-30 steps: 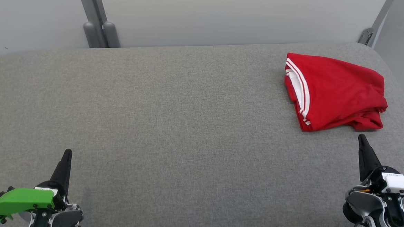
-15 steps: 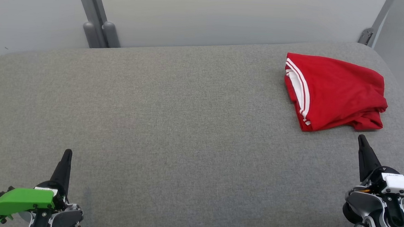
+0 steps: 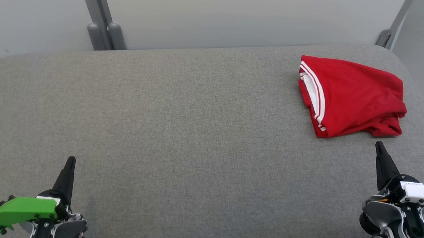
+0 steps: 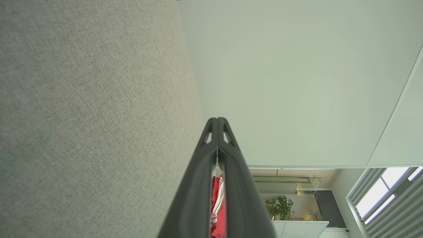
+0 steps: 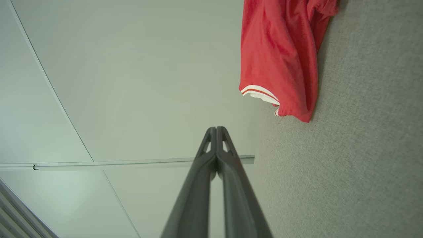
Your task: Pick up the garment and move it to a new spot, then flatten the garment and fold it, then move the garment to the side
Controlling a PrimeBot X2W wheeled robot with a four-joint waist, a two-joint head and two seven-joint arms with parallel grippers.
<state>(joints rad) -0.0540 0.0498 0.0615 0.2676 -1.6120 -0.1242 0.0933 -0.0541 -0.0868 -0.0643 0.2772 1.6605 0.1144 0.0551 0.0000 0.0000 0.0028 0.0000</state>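
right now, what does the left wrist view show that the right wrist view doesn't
Left wrist view: a leafy green potted plant and a slatted window beyond the left end effector. Right wrist view: a thin horizontal wall rail behind the right end effector. Shared: the red folded fabric garment with white stripes, the grey woven cushion and pale wall panels; both end effectors are shut.

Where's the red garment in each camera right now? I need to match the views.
Head view: garment upper right, on the grey cushion.
Left wrist view: red sliver at bottom centre, between the fingers of the left gripper.
Right wrist view: top, right of centre.
Shared landmark: the grey cushion.
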